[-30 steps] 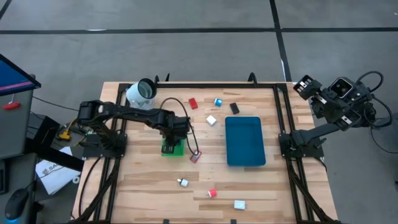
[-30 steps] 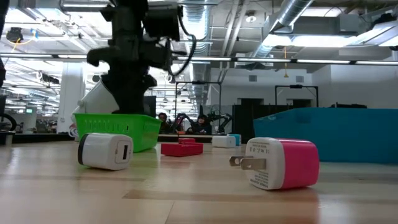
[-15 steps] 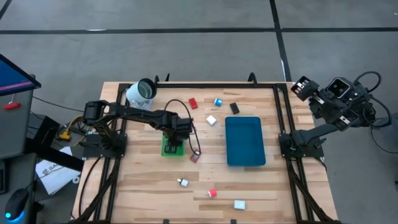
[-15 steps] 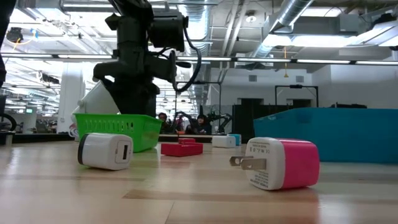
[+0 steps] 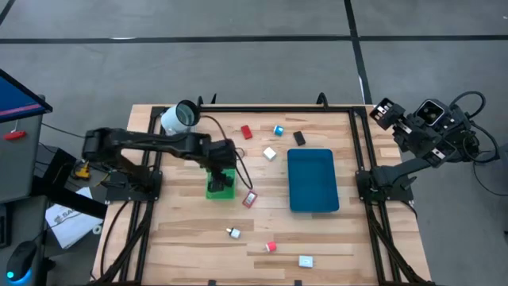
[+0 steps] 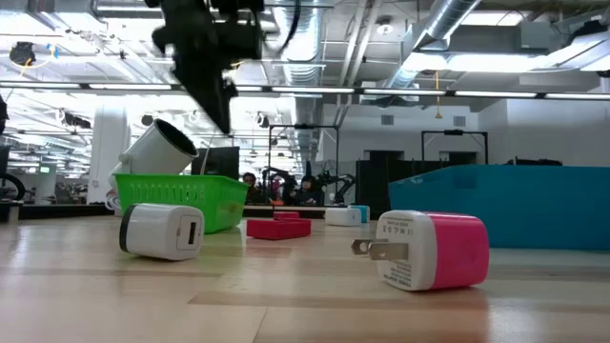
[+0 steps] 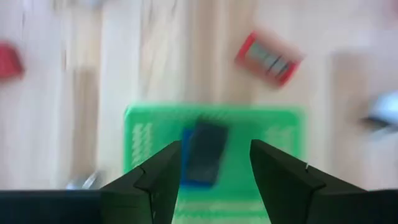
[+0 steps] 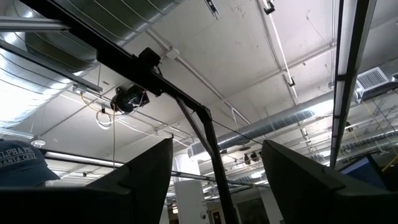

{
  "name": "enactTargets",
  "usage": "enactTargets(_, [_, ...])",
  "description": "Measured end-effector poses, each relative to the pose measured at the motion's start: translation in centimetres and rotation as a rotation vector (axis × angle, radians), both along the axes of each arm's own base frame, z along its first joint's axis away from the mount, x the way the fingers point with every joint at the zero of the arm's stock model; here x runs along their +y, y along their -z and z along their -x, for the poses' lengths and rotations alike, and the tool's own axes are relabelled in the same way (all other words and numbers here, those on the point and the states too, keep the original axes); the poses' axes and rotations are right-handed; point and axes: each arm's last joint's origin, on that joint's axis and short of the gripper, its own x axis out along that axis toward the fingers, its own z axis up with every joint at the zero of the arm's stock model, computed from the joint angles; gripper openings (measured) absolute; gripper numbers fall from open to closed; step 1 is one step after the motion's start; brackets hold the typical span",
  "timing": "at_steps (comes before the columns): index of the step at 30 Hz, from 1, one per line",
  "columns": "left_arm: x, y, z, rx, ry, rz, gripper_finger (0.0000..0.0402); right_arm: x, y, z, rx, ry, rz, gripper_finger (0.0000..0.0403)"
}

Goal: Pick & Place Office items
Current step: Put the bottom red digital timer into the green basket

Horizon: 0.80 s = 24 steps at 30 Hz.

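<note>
The high view places the left gripper (image 5: pixel 225 179) over the green tray (image 5: pixel 214 189) left of frame centre, its body hiding most of the tray's inside. The left wrist view supplies what that view conceals: a dark blue block (image 7: pixel 203 152) lies inside the tray (image 7: pixel 143 134), seen through the gap between the fingers (image 7: pixel 158 180), which stand parted with nothing between them. A red clip (image 7: pixel 268 57) lies on the wood outside the tray.

The high view alone shows the spread of the office items: a red block (image 5: pixel 247 132), a blue block (image 5: pixel 279 129), a black block (image 5: pixel 298 138) and a white block (image 5: pixel 270 153) in the upper middle, above the dark blue tray (image 5: pixel 312 180); further small pieces lie at lower centre.

The low view shows a white plug (image 6: pixel 162 231) and a pink-and-white plug (image 6: pixel 429 251) in the foreground.

The right gripper (image 5: pixel 386 113) is parked at the upper right, off the table; its wrist view shows the ceiling and a black frame between parted fingers (image 8: pixel 149 168).
</note>
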Motion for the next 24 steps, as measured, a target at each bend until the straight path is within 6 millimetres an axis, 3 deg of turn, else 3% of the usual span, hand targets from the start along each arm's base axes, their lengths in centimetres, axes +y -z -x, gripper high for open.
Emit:
enactTargets(9, [-2.7,-4.9,1.1,-0.299,-0.099,0.301,0.0189,0.0,0.0,0.0,0.001,-0.002,-0.001,0.024])
enactTargets(19, [-9.8,-5.4,0.8,-0.357,-0.089,0.48,0.0187,0.3,0.0,0.0,0.003,-0.034,0.0,0.024])
enactTargets(24, [-11.5,-5.7,-1.1,-0.524,-0.099,0.523,0.0186,0.3,0.0,0.1,-0.003,-0.039,-0.001,0.024])
